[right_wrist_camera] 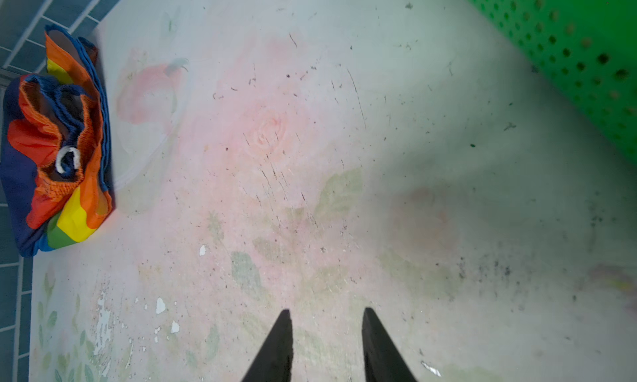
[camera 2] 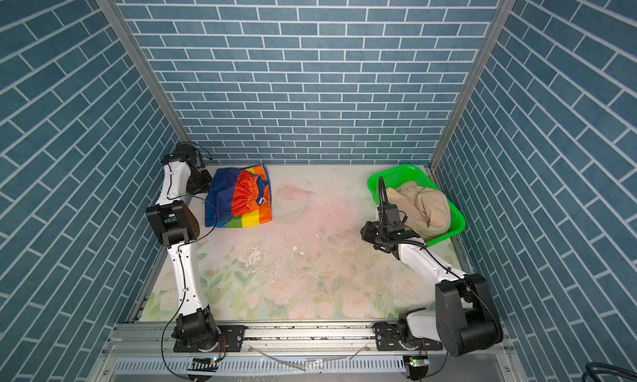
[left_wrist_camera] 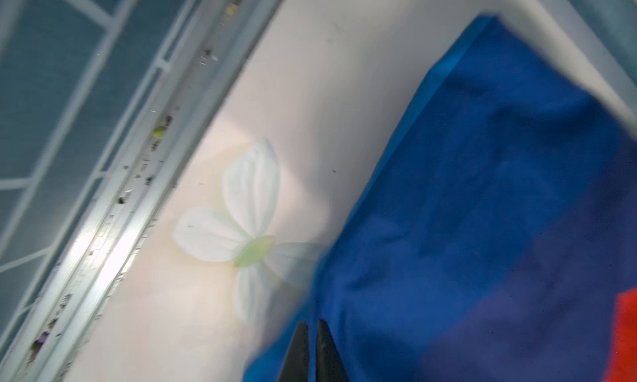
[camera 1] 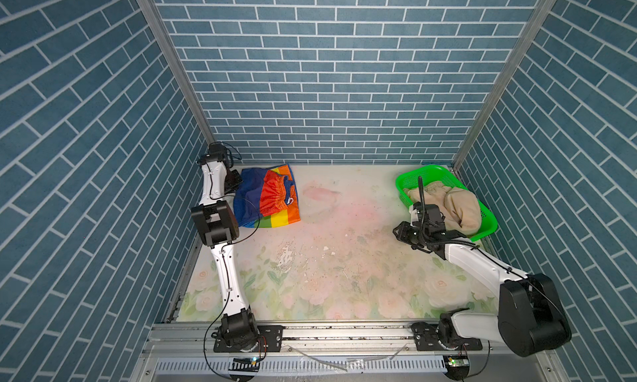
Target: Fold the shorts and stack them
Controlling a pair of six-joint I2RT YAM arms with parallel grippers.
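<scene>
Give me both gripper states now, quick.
Left gripper: shut, tips at the blue edge of the rainbow shorts, no grip visible.
Right gripper: open, empty, above the table.

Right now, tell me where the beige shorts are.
In both top views the beige shorts lie bunched inside the green basket in the far right corner.

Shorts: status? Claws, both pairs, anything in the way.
Left claw shut at blue edge of rainbow shorts, grip unclear. Right claw open, empty, beside green basket. Beige shorts heaped in basket. Nothing blocking.
</scene>
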